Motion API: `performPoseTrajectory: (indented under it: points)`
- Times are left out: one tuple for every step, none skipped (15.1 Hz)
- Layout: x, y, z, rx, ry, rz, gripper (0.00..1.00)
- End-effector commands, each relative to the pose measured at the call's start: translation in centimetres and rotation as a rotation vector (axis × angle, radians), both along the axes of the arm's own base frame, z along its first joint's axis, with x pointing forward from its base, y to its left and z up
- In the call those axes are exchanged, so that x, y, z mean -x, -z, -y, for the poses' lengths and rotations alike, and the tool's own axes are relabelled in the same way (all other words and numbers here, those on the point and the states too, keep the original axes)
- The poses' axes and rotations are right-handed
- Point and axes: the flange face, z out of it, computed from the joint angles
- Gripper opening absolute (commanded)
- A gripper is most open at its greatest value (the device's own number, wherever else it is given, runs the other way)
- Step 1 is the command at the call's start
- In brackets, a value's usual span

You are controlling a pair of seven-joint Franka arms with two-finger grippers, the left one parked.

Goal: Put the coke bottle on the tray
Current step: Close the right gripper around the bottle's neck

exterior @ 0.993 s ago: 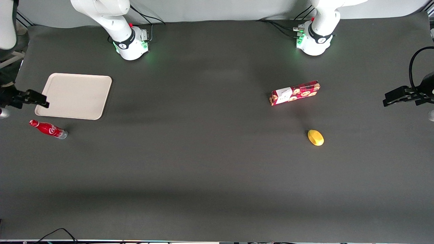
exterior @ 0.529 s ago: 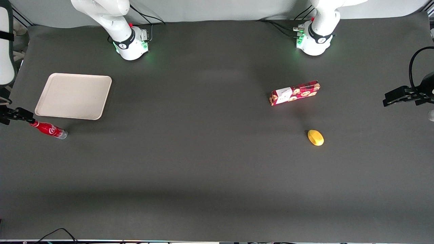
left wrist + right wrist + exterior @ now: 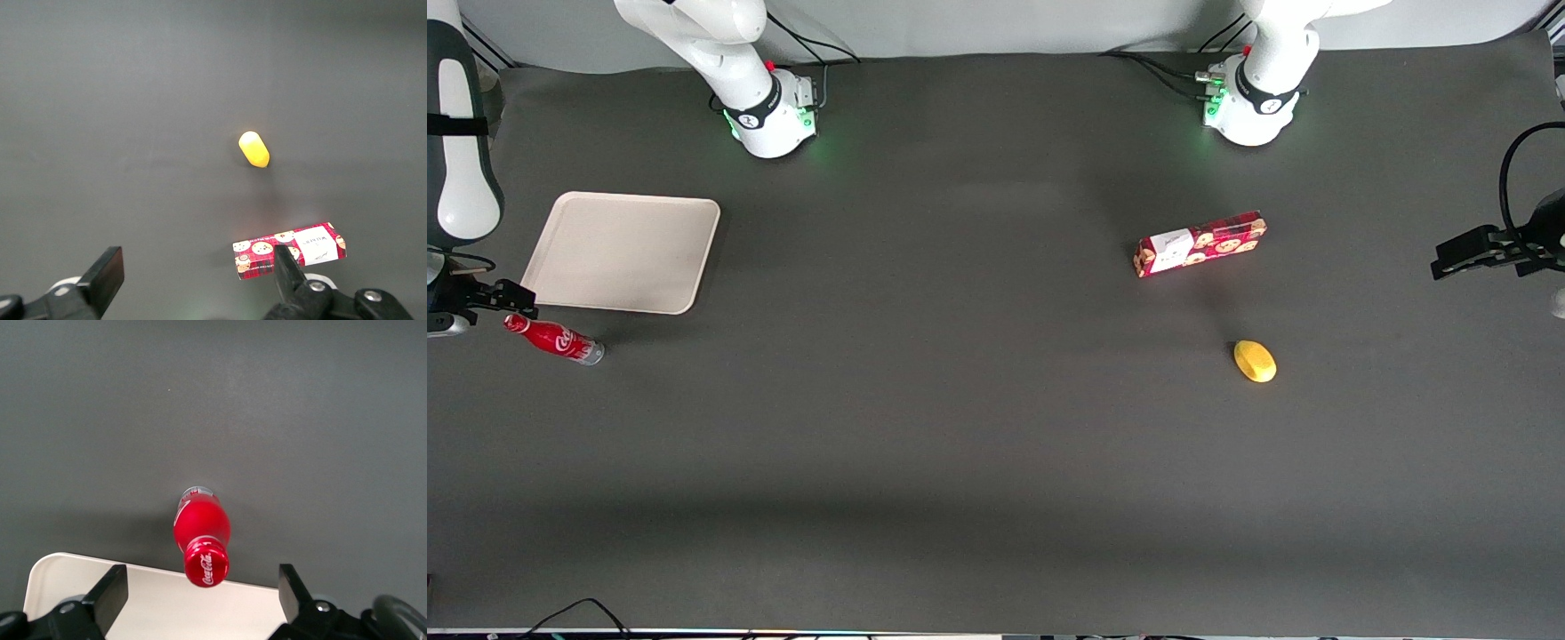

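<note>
Front view: gripper (image 3: 520, 300) has drifted back over the cap of the coke bottle (image 3: 554, 339), fingers spread wide, nothing held; tray (image 3: 618, 252) waiting, so grab looks next

The glossy red coke bottle (image 3: 554, 339) stands on the matt dark-grey table cover (image 3: 960, 444); the smooth beige tray (image 3: 621, 252) looks matt. The black gripper (image 3: 489, 298) hangs by the bottle's cap.

Down at the parked arm's end of the dark counter (image 3: 978, 427), a red cookie box (image 3: 1200, 244) lies flat, a yellow lemon (image 3: 1255, 362) near it, closer to the front camera.
</note>
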Motion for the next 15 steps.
performPoseTrajectory:
  points:
    - [0.1,1.8,1.0,-0.037,-0.031,0.035,1.00]
    - [0.1,2.2,1.2,-0.035,-0.040,0.037,1.00]
    - [0.4,2.6,1.8,-0.031,-0.047,0.035,1.00]
    - [0.5,3.0,2.1,-0.028,-0.053,0.033,1.00]
    - [0.5,3.2,2.1,-0.031,-0.051,0.033,1.00]
    - [0.4,3.4,2.1,-0.041,-0.042,0.038,1.00]
    - [0.4,3.6,2.1,-0.044,-0.042,0.036,1.00]
    - [0.4,3.7,2.0,-0.044,-0.043,0.035,1.00]
    - [0.4,3.8,2.0,-0.045,-0.043,0.034,0.98]
    - [0.3,3.8,1.8,-0.047,-0.045,0.031,0.95]
    - [0.2,3.8,1.6,-0.048,-0.044,0.034,0.86]
    - [0.1,3.9,1.5,-0.049,-0.044,0.032,0.77]
    - [-0.1,4.0,1.4,-0.050,-0.041,0.031,0.68]
    - [-0.1,4.1,1.3,-0.051,-0.042,0.030,0.63]
    - [-0.1,4.1,1.3,-0.050,-0.040,0.032,0.58]
